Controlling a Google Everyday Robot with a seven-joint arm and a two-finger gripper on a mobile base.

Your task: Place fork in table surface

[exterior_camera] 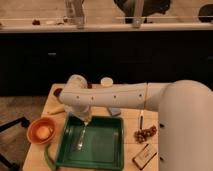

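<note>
The end effector hung over the glossy green rectangular tray, pinching the top of the slim silver fork. The fork slanted down inside that tray, tines toward its floor, on the tan plank worktop.

slim silver metal fork: we see it hanging near-upright, tilted slightly, over the green tray's left half, top end at the gripper, lower end just above or touching the tray floor, we can't tell.
light tan wooden plank tabletop: rectangular, flat, mostly covered.
</note>
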